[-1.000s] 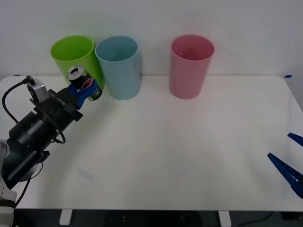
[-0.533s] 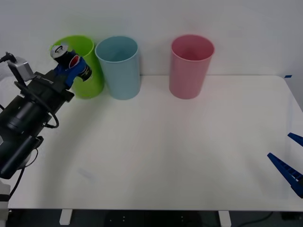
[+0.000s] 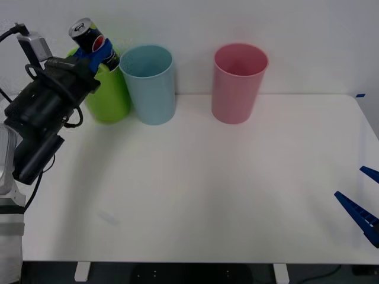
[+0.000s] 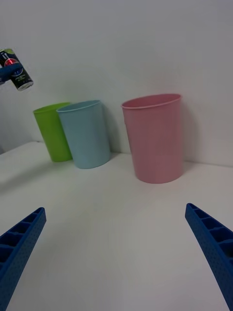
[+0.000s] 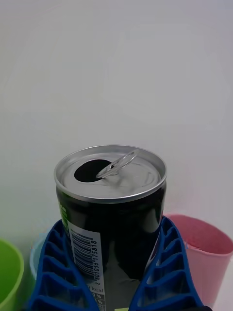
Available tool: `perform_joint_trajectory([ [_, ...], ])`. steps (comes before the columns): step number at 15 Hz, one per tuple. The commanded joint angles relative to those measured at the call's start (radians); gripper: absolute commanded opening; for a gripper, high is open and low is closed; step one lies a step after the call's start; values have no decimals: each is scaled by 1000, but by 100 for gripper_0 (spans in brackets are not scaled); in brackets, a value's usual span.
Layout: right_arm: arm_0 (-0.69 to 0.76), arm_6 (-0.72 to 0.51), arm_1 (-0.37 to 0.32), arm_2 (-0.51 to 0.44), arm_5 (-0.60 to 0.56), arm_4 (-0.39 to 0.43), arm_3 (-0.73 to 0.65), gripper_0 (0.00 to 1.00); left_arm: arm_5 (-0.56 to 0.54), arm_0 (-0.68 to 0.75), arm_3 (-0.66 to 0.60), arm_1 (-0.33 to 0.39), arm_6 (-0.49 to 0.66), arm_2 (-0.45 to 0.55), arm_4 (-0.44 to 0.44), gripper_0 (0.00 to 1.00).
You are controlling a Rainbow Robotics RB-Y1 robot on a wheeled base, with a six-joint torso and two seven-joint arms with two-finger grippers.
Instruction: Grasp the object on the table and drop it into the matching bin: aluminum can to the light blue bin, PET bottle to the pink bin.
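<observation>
Gripping the can between its blue ribbed fingers, the left claw hangs high above the worktop at about ten o'clock in the front view. The can tilts, silver top and pull tab turned up and to the left, and sits in the air over the lime green bin, just left of the blue bin rim. The left wrist view shows the can upright between two ribbed fingers, its top opened, the tab raised, a barcode down one side; the pink bin rim shows behind it and a sliver of the green bin at the edge.

The three bins stand in a row along the far edge of the worktop: green at eleven o'clock, touching or nearly touching the blue bin beside it, and the pink bin well apart at twelve to one o'clock.

The right claw waits at four o'clock, well above the worktop's right edge, its fingers spread wide with nothing between them. From its wrist camera the pink bin, the blue bin and the green bin line up against the white wall, with the can held aloft above them.
</observation>
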Motion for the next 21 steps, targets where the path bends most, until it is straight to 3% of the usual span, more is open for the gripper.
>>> perform_joint_trajectory([
  [1, 0, 0, 0, 0, 0, 0, 0, 100, 24, -90, 104, 1, -8, -2, -41, 0],
  [14, 0, 0, 0, 0, 0, 0, 0, 100, 173, -455, 565, -2, -46, -22, -222, 0],
  [21, 0, 0, 0, 0, 0, 0, 0, 100, 217, -587, 740, -12, -54, -28, -289, 0],
])
